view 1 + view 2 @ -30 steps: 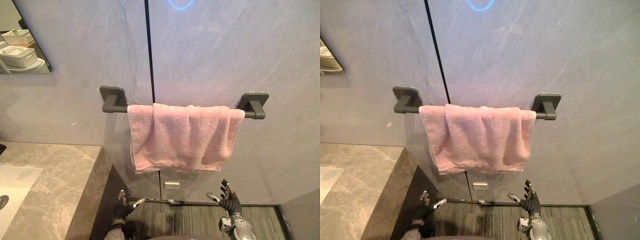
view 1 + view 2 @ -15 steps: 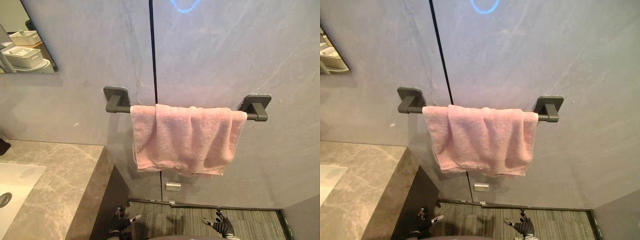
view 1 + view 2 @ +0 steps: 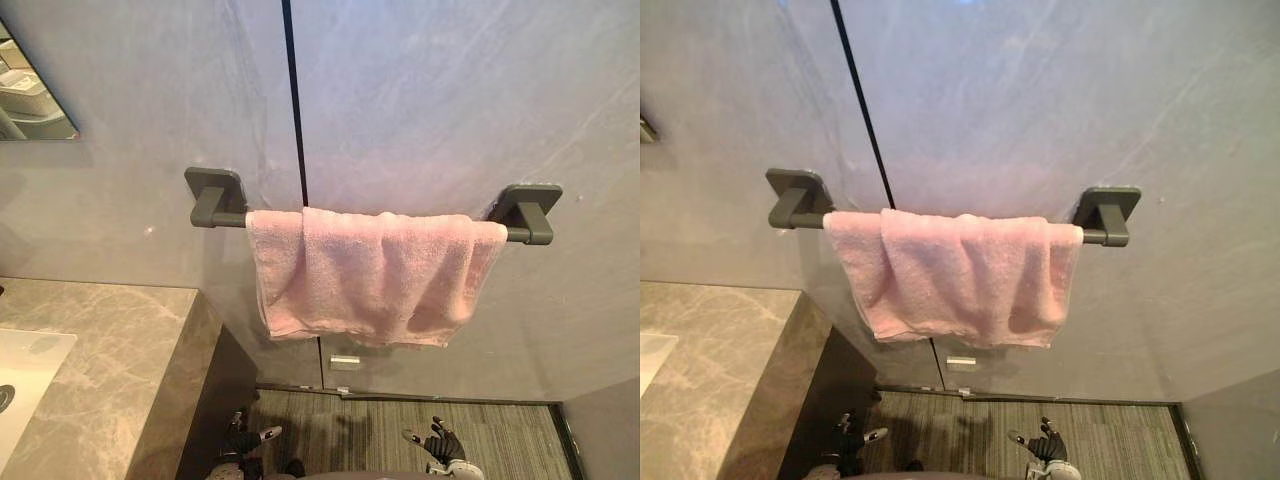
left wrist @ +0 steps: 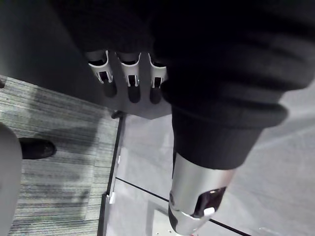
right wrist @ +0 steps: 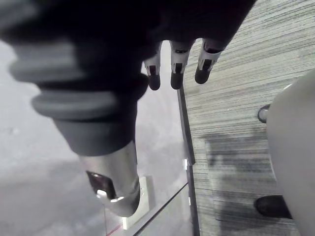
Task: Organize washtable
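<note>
A pink towel [image 3: 375, 275] hangs draped over the dark rail [image 3: 215, 205] at the centre of the grey wall. The marble desk [image 3: 110, 370] sits at lower left; the left eye view takes in its white sink [image 3: 20, 380] and a mirror [image 3: 30, 100] at upper left. At the bottom edge, the left hand [image 3: 238, 442] and right hand [image 3: 437, 447] hang over the striped floor [image 3: 340, 430]. The wrist views show their fingers [image 4: 129, 78] straight, apart and empty.

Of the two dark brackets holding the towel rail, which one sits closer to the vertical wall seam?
The left bracket, on the marble counter side. The seam drops just beside it, behind the pink towel. The right bracket stands well away from it.
</note>
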Motion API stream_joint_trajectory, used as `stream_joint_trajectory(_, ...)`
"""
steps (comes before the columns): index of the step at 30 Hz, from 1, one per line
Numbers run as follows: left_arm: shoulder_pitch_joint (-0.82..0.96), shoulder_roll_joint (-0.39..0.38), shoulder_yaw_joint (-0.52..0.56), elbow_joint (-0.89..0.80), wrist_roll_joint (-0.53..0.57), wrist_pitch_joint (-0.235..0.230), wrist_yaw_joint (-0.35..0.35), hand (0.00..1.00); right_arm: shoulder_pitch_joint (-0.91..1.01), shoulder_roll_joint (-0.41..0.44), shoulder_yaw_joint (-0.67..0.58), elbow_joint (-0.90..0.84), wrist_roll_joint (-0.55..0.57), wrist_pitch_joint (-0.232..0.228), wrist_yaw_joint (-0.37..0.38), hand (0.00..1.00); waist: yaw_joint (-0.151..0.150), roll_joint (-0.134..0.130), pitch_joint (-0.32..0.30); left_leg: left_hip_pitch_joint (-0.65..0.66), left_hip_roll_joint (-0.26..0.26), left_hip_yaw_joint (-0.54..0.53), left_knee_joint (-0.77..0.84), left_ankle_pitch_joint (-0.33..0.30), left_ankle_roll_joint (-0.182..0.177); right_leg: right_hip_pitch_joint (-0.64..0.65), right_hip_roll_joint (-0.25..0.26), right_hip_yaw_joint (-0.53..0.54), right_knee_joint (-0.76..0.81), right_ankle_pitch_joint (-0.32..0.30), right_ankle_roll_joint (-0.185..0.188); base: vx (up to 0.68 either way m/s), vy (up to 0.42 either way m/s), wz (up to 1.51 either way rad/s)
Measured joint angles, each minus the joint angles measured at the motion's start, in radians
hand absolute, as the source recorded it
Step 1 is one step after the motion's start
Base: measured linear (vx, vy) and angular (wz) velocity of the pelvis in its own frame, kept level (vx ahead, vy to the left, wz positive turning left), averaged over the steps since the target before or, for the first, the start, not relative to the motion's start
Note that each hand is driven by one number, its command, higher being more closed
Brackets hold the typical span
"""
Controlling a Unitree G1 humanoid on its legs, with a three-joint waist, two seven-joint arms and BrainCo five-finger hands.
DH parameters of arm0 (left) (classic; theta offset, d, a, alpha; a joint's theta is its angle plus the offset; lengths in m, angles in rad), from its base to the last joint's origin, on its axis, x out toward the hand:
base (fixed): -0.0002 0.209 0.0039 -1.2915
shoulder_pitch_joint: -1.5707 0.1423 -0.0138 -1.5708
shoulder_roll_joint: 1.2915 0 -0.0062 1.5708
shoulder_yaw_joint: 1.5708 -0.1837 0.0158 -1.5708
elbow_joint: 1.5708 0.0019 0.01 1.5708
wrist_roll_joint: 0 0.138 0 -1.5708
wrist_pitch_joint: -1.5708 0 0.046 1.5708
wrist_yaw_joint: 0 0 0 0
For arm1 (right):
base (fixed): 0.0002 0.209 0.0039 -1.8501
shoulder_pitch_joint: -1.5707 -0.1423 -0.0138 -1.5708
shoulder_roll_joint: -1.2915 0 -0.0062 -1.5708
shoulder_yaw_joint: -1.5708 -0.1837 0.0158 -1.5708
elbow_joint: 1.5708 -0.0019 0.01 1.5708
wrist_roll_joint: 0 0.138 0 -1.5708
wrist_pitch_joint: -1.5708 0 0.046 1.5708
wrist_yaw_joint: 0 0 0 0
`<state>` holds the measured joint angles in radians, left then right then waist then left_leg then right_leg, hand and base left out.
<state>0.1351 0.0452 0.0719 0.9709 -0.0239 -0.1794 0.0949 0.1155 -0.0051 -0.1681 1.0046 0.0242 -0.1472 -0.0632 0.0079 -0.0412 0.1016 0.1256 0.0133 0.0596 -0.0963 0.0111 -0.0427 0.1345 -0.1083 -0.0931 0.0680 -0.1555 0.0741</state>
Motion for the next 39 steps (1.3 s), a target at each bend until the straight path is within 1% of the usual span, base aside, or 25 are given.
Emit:
stream_joint_trajectory(4,-0.009,0.008,0.000,0.001,0.004,0.000,0.000,0.00,-0.014,-0.003,0.000,0.002,0.015,0.000,0.000,0.00,-0.002,-0.006,0.021,-0.002,0.006,0.035,0.001,-0.003,-0.002,-0.024,0.005,0.031,0.015,0.001,-0.001,-0.01,-0.013,-0.23)
stream_joint_trajectory(6,-0.024,0.005,0.000,0.004,0.012,0.001,0.000,0.00,-0.040,-0.005,0.009,0.000,0.016,0.000,0.000,0.00,0.006,0.003,0.037,-0.020,0.021,0.078,0.001,-0.004,-0.003,-0.096,0.018,0.074,0.095,0.000,-0.001,-0.05,-0.009,-0.59)
stream_joint_trajectory(7,-0.034,0.010,-0.002,0.014,0.018,0.005,0.000,0.00,-0.051,-0.005,0.021,-0.012,0.025,0.000,0.000,0.00,-0.002,0.007,0.048,-0.042,0.033,0.082,0.002,-0.002,-0.001,-0.157,0.019,0.091,0.173,-0.002,0.003,-0.09,-0.021,-0.39)
stream_joint_trajectory(9,-0.043,0.015,-0.006,0.016,0.018,0.010,0.000,0.00,-0.046,-0.006,0.021,-0.022,0.029,-0.001,-0.001,0.00,-0.011,0.002,0.057,-0.052,0.038,0.074,0.018,-0.002,0.000,-0.179,0.014,0.092,0.231,-0.009,0.013,-0.09,-0.028,0.17)
stream_joint_trajectory(11,-0.045,0.023,-0.016,0.013,0.018,0.016,0.003,0.00,-0.015,-0.003,0.021,-0.046,0.046,0.000,-0.001,0.00,-0.016,0.003,0.060,-0.063,0.036,0.041,0.032,-0.002,0.002,-0.205,-0.013,0.095,0.353,-0.063,-0.013,-0.03,-0.060,0.63)
stream_joint_trajectory(12,-0.045,0.026,-0.017,0.012,0.018,0.017,0.012,0.00,0.005,0.000,0.022,-0.069,0.052,-0.001,0.000,0.00,-0.016,-0.007,0.054,-0.070,0.033,0.012,0.049,-0.002,0.001,-0.214,-0.050,0.103,0.463,-0.084,-0.008,-0.01,-0.129,0.75)
stream_joint_trajectory(13,-0.045,0.030,-0.017,0.009,0.018,0.017,0.016,0.00,0.010,0.005,0.025,-0.069,0.054,0.000,0.003,0.00,-0.007,-0.018,0.043,-0.087,0.035,-0.016,0.073,-0.006,-0.005,-0.211,-0.077,0.138,0.512,-0.084,-0.009,0.02,-0.147,0.70)
stream_joint_trajectory(15,-0.045,0.043,-0.016,0.002,0.016,0.016,0.017,0.00,0.006,0.018,0.024,-0.068,0.054,0.001,0.003,0.00,0.010,-0.046,0.024,-0.136,0.038,-0.038,0.115,-0.007,-0.027,-0.208,-0.112,0.211,0.495,-0.066,-0.011,-0.02,-0.247,0.45)
stream_joint_trajectory(16,-0.046,0.049,-0.015,0.003,0.007,0.018,0.019,0.00,-0.013,0.024,0.026,-0.065,0.057,0.003,0.002,0.00,0.010,-0.065,0.012,-0.174,0.048,-0.054,0.143,0.000,-0.045,-0.187,-0.089,0.251,0.434,-0.091,0.027,-0.10,-0.316,0.24)
stream_joint_trajectory(17,-0.047,0.048,-0.017,0.003,-0.004,0.017,0.020,0.00,-0.025,0.019,0.028,-0.064,0.058,0.003,0.001,0.00,0.011,-0.055,0.014,-0.187,0.067,-0.059,0.146,0.008,-0.058,-0.182,-0.074,0.251,0.401,-0.099,0.041,-0.15,-0.345,0.06)
stream_joint_trajectory(19,-0.050,0.029,-0.026,0.004,-0.022,0.017,0.024,0.00,-0.062,0.002,0.062,-0.066,0.074,0.001,-0.002,0.00,0.013,-0.003,0.028,-0.235,0.124,-0.084,0.167,0.031,-0.095,-0.142,-0.010,0.221,0.299,-0.124,0.060,-0.22,-0.359,0.10)
stream_joint_trajectory(20,-0.053,0.025,-0.034,0.004,-0.026,0.017,0.027,0.00,-0.063,-0.003,0.067,-0.066,0.082,0.001,-0.002,0.00,0.007,0.005,0.033,-0.255,0.132,-0.103,0.178,0.038,-0.101,-0.136,-0.001,0.197,0.281,-0.139,0.047,-0.23,-0.306,0.58)
stream_joint_trajectory(21,-0.066,0.020,-0.046,0.009,-0.035,0.018,0.036,0.00,-0.062,-0.009,0.069,-0.063,0.086,0.001,-0.003,0.00,0.002,0.019,0.037,-0.290,0.147,-0.122,0.182,0.075,-0.105,-0.139,0.017,0.153,0.276,-0.161,0.019,-0.27,-0.302,1.15)
stream_joint_trajectory(22,-0.081,0.007,-0.064,0.010,-0.051,0.018,0.041,0.00,-0.070,-0.023,0.067,-0.044,0.090,0.001,-0.009,0.00,-0.001,0.039,0.051,-0.315,0.152,-0.125,0.121,0.210,-0.108,-0.141,0.038,0.100,0.265,-0.156,-0.003,-0.34,-0.341,1.34)
stream_joint_trajectory(23,-0.083,0.010,-0.071,0.008,-0.053,0.016,0.041,0.00,-0.067,-0.024,0.066,-0.033,0.091,0.002,-0.013,0.00,-0.003,0.033,0.055,-0.304,0.149,-0.119,0.051,0.290,-0.101,-0.142,0.028,0.071,0.242,-0.145,-0.022,-0.36,-0.284,1.45)
stream_joint_trajectory(24,-0.091,0.005,-0.067,0.005,-0.056,0.017,0.041,0.00,-0.066,-0.029,0.063,-0.017,0.092,0.003,-0.021,0.00,0.000,0.034,0.063,-0.302,0.139,-0.073,0.076,0.269,-0.106,-0.139,0.026,0.013,0.227,-0.129,-0.053,-0.23,-0.144,1.00)
stream_joint_trajectory(25,-0.092,0.005,-0.063,0.004,-0.055,0.020,0.041,0.00,-0.069,-0.030,0.054,-0.011,0.092,0.004,-0.026,0.00,0.006,0.029,0.064,-0.301,0.122,-0.046,0.128,0.218,-0.114,-0.141,0.018,-0.011,0.226,-0.124,-0.061,-0.24,-0.168,1.16)
stream_joint_trajectory(26,-0.091,0.007,-0.061,0.000,-0.054,0.017,0.040,0.00,-0.069,-0.035,0.048,-0.010,0.092,0.004,-0.029,0.00,0.002,0.016,0.069,-0.297,0.080,-0.023,0.252,0.100,-0.064,-0.143,-0.009,-0.055,0.229,-0.116,-0.071,-0.23,-0.147,1.04)
stream_joint_trajectory(28,-0.090,0.004,-0.062,0.000,-0.054,0.017,0.040,0.00,-0.068,-0.040,0.048,-0.010,0.093,0.004,-0.028,0.00,-0.001,0.008,0.066,-0.266,0.047,0.045,0.379,-0.019,-0.050,-0.152,-0.037,-0.117,0.215,-0.088,-0.076,-0.27,-0.098,1.08)
stream_joint_trajectory(31,-0.087,-0.007,-0.069,0.011,-0.054,0.021,0.037,0.00,-0.059,-0.037,0.048,-0.007,0.093,0.006,-0.025,0.00,-0.017,0.020,0.059,-0.167,0.081,0.175,0.435,-0.130,-0.048,-0.143,-0.045,-0.226,0.191,-0.054,-0.073,-0.17,0.020,1.20)
stream_joint_trajectory(32,-0.087,-0.012,-0.087,0.022,-0.051,0.025,0.034,0.00,-0.055,-0.033,0.039,-0.007,0.093,0.007,-0.025,0.00,-0.042,0.031,0.052,-0.127,0.121,0.252,0.459,-0.162,-0.052,-0.138,-0.052,-0.304,0.201,-0.052,-0.073,-0.18,0.138,1.87)
stream_joint_trajectory(33,-0.089,-0.016,-0.110,0.023,-0.046,0.030,0.031,0.00,-0.047,-0.025,0.015,-0.008,0.094,0.010,-0.025,0.00,-0.060,0.041,0.048,-0.119,0.132,0.283,0.415,-0.168,-0.063,-0.140,-0.061,-0.368,0.216,-0.050,-0.067,-0.16,0.130,1.86)
stream_joint_trajectory(35,-0.091,-0.011,-0.123,0.020,-0.043,0.037,0.017,0.00,-0.038,-0.011,-0.016,-0.008,0.096,0.017,-0.028,0.00,-0.054,0.030,0.041,-0.116,0.105,0.301,0.313,-0.157,-0.056,-0.131,-0.053,-0.403,0.168,-0.028,-0.033,-0.12,0.122,1.30)
stream_joint_trajectory(36,-0.087,-0.010,-0.124,0.021,-0.043,0.040,0.015,0.00,-0.038,-0.010,-0.017,-0.008,0.097,0.018,-0.027,0.00,-0.048,0.035,0.034,-0.099,0.092,0.283,0.236,-0.143,-0.035,-0.115,-0.046,-0.430,0.128,0.001,-0.030,-0.13,0.178,0.99)
stream_joint_trajectory(39,-0.069,0.022,-0.133,0.033,-0.040,0.040,0.014,0.00,-0.042,0.007,-0.017,-0.006,0.100,0.018,-0.026,0.00,-0.047,0.020,0.022,-0.090,0.044,0.211,0.132,-0.063,-0.005,-0.085,-0.046,-0.458,0.059,0.054,-0.025,-0.11,0.129,0.71)
